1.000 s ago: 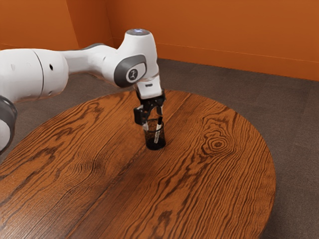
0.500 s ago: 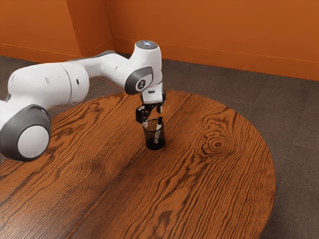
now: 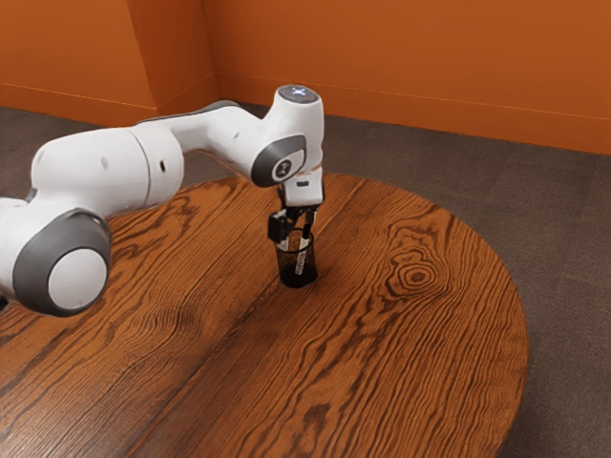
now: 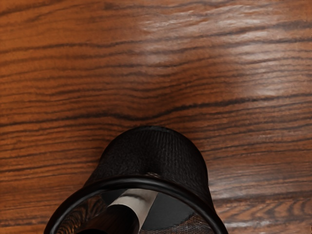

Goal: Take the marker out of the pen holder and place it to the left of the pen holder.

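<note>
My gripper is open just above the mouth of the black mesh pen holder, its two fingers apart near the rim. Inside the holder leans the marker, white-bodied, its upper end close to the finger on the exterior view's right. From the wrist, the holder's round rim lies just under my hand. Within that rim show the white part of the marker and its dark end, tilted toward my hand.
The holder stands upright on a round wood-grain table, whose curved edge runs along the exterior view's right. Grey floor and orange walls lie beyond the tabletop.
My arm has shifted toward the exterior view's right, and over the last half second my hand has come lower, to the holder's mouth. The holder and marker have not visibly moved.
</note>
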{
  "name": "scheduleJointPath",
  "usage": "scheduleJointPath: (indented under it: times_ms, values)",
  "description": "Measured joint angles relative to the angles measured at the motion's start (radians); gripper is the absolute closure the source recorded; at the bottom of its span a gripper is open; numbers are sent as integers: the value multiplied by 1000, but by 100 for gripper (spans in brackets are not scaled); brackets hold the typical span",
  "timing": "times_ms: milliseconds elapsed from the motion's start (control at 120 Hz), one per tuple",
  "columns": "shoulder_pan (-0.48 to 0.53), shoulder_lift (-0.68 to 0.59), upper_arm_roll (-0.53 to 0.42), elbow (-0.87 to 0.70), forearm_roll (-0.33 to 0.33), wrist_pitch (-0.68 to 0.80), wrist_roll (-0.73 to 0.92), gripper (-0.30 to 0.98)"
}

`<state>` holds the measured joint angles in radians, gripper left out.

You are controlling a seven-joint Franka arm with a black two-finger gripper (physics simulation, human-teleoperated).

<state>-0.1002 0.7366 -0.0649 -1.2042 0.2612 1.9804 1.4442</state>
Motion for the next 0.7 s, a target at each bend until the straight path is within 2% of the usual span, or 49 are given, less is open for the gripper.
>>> scheduleJointPath:
  times_ms: [208,475,700]
  values:
    - [1,23,-5,36,-1,-26,-43,3]
    - [-6,29,-25,47,-1,-40,-90,27]
    - [-13,36,-41,79,10,-41,-117,28]
